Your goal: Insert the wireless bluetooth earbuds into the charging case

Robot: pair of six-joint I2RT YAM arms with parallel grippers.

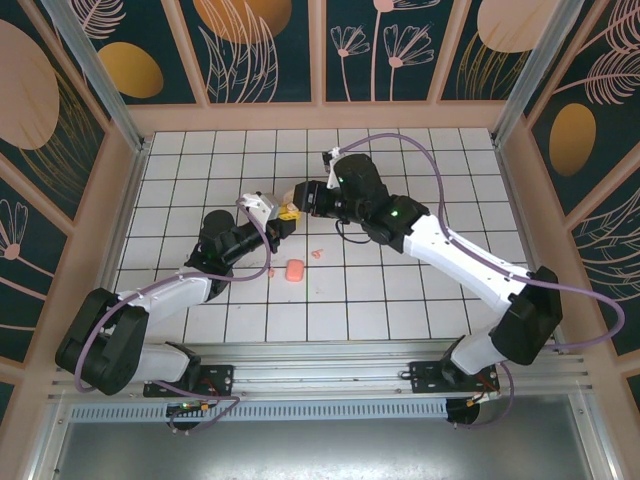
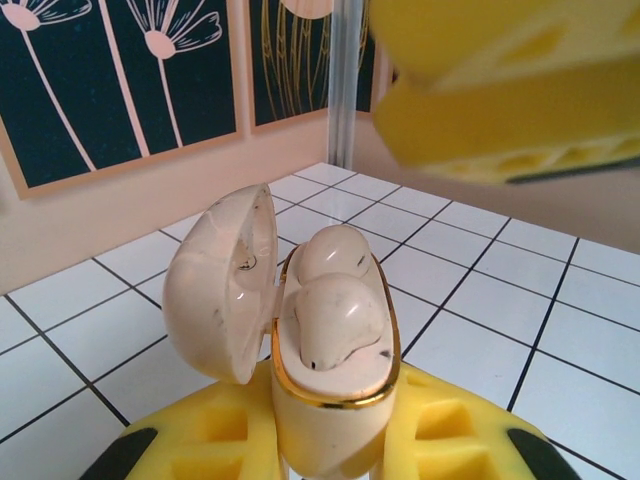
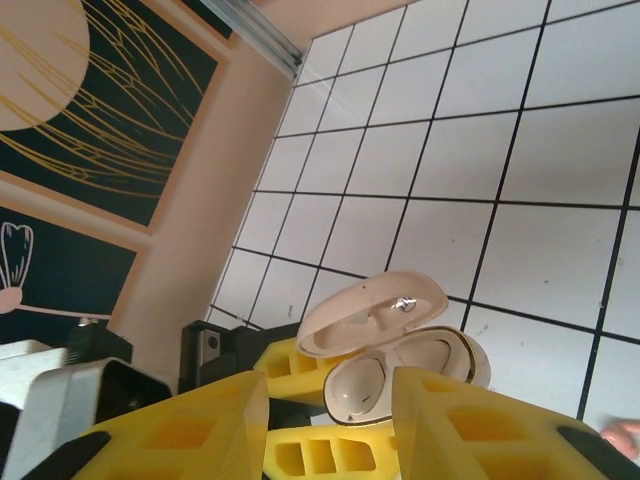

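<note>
The left tool (image 1: 277,216) is pressed together on the base of the charging case (image 2: 392,345), pinching it between its yellow fingers (image 2: 190,435) and holding it upright above the middle of the white tiled table (image 1: 380,300). The case is cream with a gold rim, and its lid (image 2: 220,290) stands swung open to the left in the left wrist view. The earbuds (image 2: 335,320) are two pale, glossy pieces sitting inside the case, one nearer the camera and one behind it, both down in their wells. The right tool (image 3: 330,385) hangs just beside the case on its far right side. Its yellow fingers (image 3: 470,430) are spread with a clear gap between them. They hold nothing, and I cannot tell whether a fingertip brushes the case. In the top view, a salmon-pink box (image 1: 294,270) lies on the table near the two tools, with a small pink bit (image 1: 317,253) just to its right.
</note>
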